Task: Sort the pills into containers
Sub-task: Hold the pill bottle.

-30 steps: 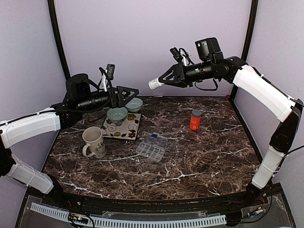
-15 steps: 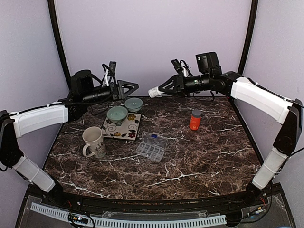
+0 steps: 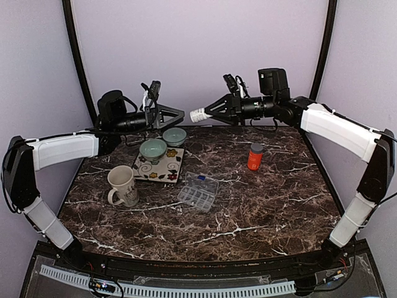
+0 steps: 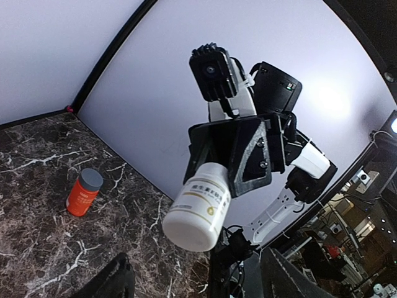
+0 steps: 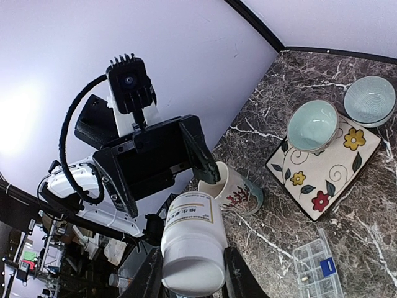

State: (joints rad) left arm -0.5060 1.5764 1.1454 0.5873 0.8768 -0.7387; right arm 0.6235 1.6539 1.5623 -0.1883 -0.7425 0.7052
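above the table's far edge | right gripper pinching white bottle, label print unreadable | left gripper spread

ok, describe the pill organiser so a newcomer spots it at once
On the dark marble table, find the flowered square tile left of centre. The organiser box lies flat just right of it, toward the near edge. It is the only see-through thing: a low clear grid of cells, unlike the cream mug or orange bottle.
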